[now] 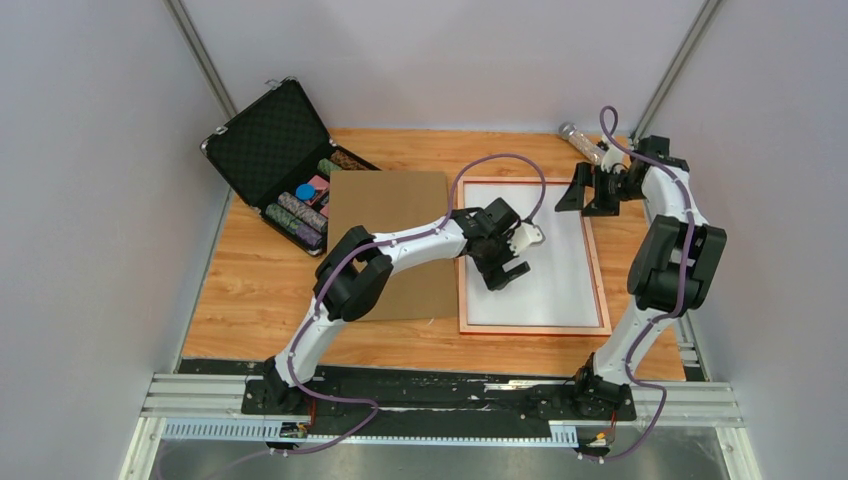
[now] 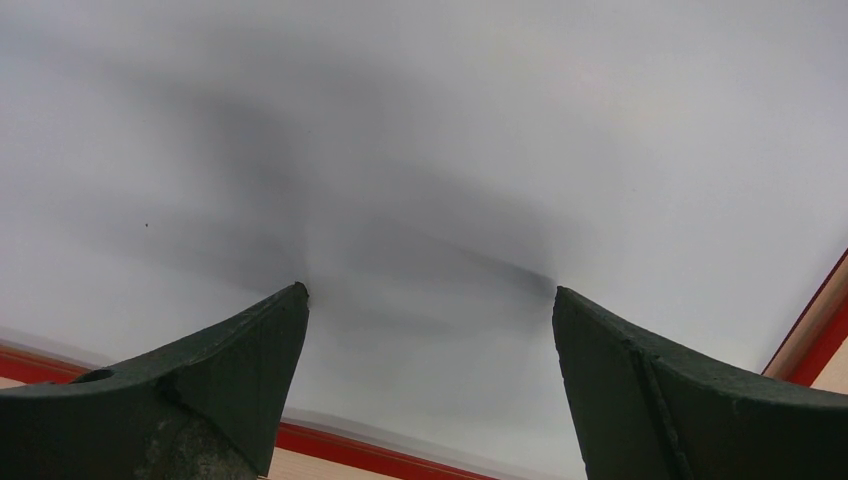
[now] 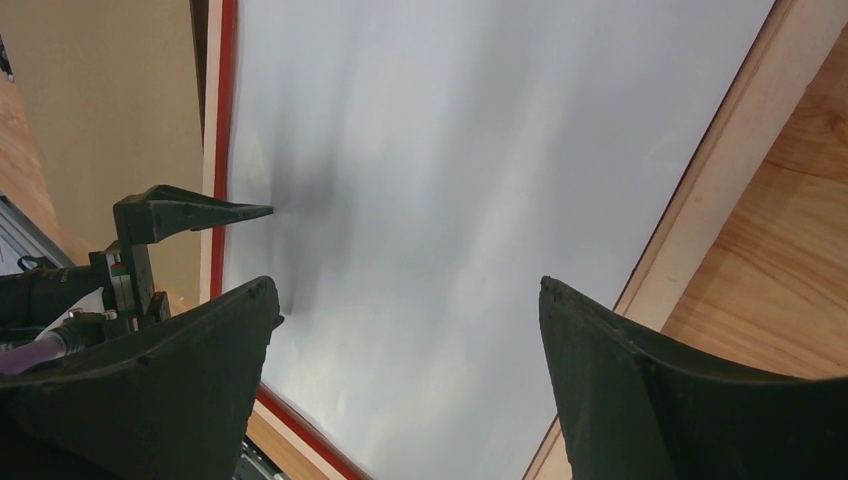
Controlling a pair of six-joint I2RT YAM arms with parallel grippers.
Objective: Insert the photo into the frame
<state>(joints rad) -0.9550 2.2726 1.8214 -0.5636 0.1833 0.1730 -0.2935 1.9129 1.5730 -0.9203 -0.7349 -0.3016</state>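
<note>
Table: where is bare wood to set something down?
Bare wood of the table lies left of the brown board and in the near strip before the frame. Crowded: the far-left corner with the black case, the far-right corner with the right end effector and a clear tube.

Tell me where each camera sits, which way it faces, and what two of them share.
Top external: above and behind, looking down on the wooden table; left arm and right arm show.
Left wrist: on the left arm, above the large white-backed rectangular photo in the thin red-edged frame; open left pincer showing.
Right wrist: on the right arm, looking across the photo toward the brown backing board; open right pincer showing.
Shared: top and right wrist see the left pincer.
</note>
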